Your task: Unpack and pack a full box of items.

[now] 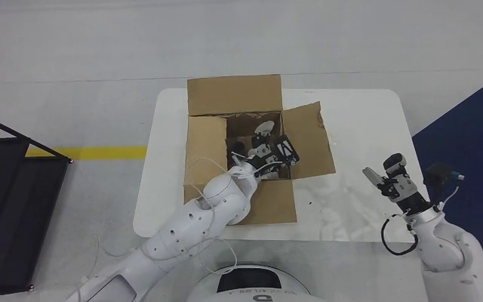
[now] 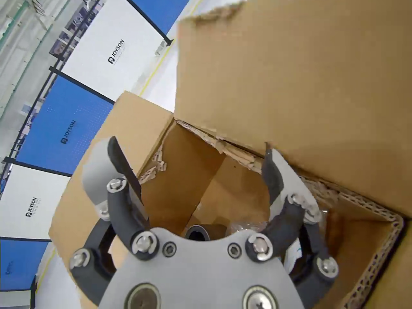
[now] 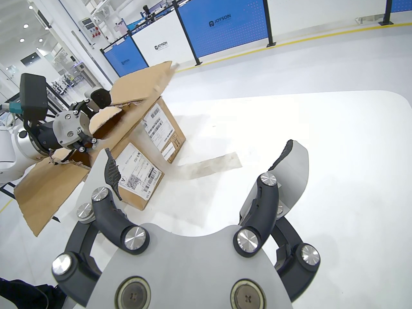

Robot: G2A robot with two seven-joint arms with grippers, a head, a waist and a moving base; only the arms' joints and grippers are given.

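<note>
One cardboard box, top view: it sits open on the white table, with its flaps folded outward.
Top view, left side: my left arm runs from the near edge to the box mouth, and the left gripper is above the opening.
Top view, right side: the right gripper hangs over bare table, well apart from the box. Its fingers are spread with nothing between them.
Left wrist view, jaws: the left gripper is spread wide and empty, aimed into the box.
Left wrist view, contents: low in the box, beyond the fingertips and untouched by them, I make out a dark tube-shaped item and, beside it, a clear-wrapped item. I cannot tell what either is.
Left wrist view, cardboard: one flap stands just beside one fingertip.
Right wrist view, jaws: the right gripper is spread wide, holding nothing, above the table.
Right wrist view, box: the box lies off past one fingertip, with shipping labels on its side, and my left arm reaches in between its flaps.
Right wrist view, tabletop: a pale strip lies near the box's labelled side.
</note>
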